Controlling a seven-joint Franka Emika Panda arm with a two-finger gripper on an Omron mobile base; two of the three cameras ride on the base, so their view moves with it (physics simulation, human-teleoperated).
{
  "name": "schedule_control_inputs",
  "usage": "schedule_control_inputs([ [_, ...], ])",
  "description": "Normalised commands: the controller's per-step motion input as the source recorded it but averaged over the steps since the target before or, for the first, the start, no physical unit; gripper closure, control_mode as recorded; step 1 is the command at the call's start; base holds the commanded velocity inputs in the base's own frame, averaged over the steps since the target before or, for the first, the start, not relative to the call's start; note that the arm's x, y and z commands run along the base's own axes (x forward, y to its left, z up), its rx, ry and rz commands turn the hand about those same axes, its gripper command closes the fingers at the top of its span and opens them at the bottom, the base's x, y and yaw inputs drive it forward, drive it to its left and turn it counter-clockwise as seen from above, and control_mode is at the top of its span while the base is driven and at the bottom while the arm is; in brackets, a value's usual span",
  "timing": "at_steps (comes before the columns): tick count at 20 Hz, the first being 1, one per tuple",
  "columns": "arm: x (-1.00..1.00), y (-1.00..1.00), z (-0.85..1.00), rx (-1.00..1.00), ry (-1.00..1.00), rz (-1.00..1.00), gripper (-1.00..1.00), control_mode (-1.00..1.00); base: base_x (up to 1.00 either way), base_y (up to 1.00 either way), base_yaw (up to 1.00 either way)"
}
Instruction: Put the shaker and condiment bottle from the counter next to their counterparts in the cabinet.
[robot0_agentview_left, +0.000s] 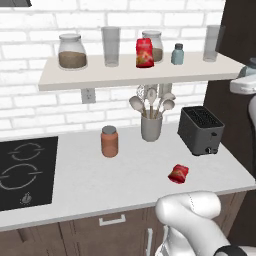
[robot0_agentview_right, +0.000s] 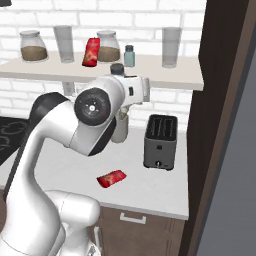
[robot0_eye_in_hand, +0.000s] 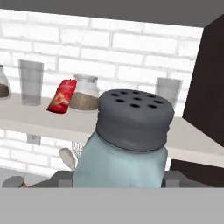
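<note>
Kitchen shelf (robot0_eye_in_hand: 30, 114) beyond tool-held shaker (robot0_eye_in_hand: 127, 144).

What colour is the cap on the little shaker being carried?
Dark grey, dotted with holes; the hand view shows the shaker best.

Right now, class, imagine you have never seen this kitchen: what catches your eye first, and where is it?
First, the shaker looming close in the hand view, its grey holed cap up, held in the gripper in front of the shelf. Next, the red bottle lying on its side on the white counter, in front of the toaster. Another red bottle leans on the shelf, left of a second shaker.
</note>
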Motion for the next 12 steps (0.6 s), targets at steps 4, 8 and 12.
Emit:
schedule_control_inputs([
  [4,0.04,-0.09,0.01,0.07,0.11,0.0,1.0,-1.0,0.0,0.0,0.0],
  [8,0.22,0.29,-0.01,0.01,0.02,0.0,1.0,-1.0,0.0,0.0,0.0],
  [12,0.2,0.44,-0.04,-0.06,-0.12,0.0,1.0,-1.0,0.0,0.0,0.0],
])
